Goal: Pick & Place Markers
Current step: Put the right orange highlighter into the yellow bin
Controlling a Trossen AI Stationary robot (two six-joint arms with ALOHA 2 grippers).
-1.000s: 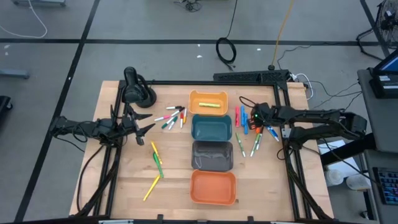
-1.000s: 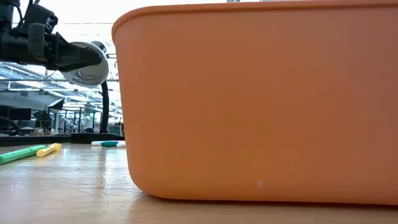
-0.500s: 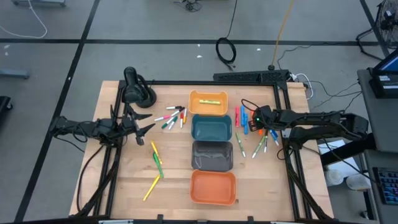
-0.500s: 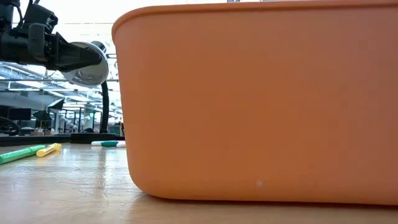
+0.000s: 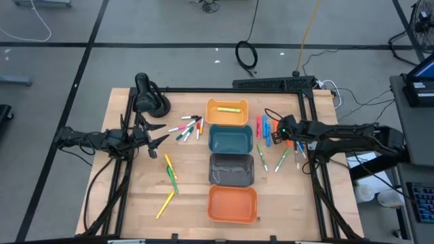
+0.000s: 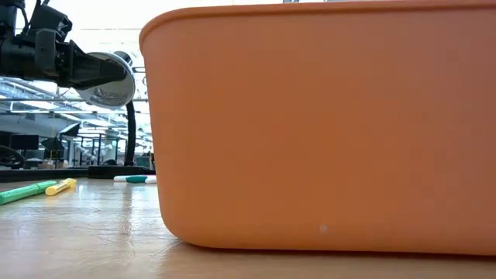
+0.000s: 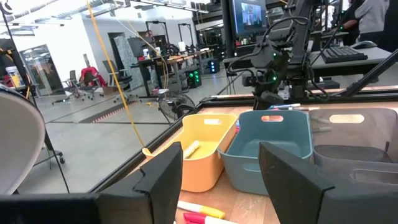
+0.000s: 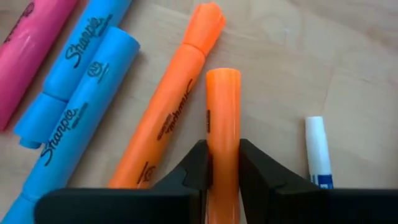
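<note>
In the high view my right gripper point(image 5: 283, 131) is low over the marker cluster point(image 5: 264, 129) right of the bins, shut on an orange marker point(image 8: 222, 118). Beside it on the wood lie an orange highlighter point(image 8: 168, 124), blue ones point(image 8: 74, 106), a pink one point(image 8: 31, 43) and a white one point(image 8: 317, 149). My left gripper point(image 5: 160, 139) hangs open at the table's left, above the wood and touching nothing. More markers lie left of the bins point(image 5: 187, 127) and toward the near edge point(image 5: 169, 173). One yellow marker point(image 5: 229, 112) lies in the light orange bin point(image 5: 211, 107). My right gripper pinches the orange marker's barrel point(image 8: 222, 155) between its two fingers point(image 8: 198, 165), which lie across it. One end of the marker point(image 8: 222, 78) sticks out past the fingertips over the table. Whether it is lifted clear of the wood I cannot tell.
Four bins stand in a row down the table's middle: light orange, teal point(image 5: 230, 139), grey point(image 5: 230, 168), orange point(image 5: 232, 203). A black stand point(image 5: 149, 98) sits at the far left corner. Bare wood shows near the left and right near corners.
My right gripper has closed further over the right marker cluster. My left arm has kept still.
</note>
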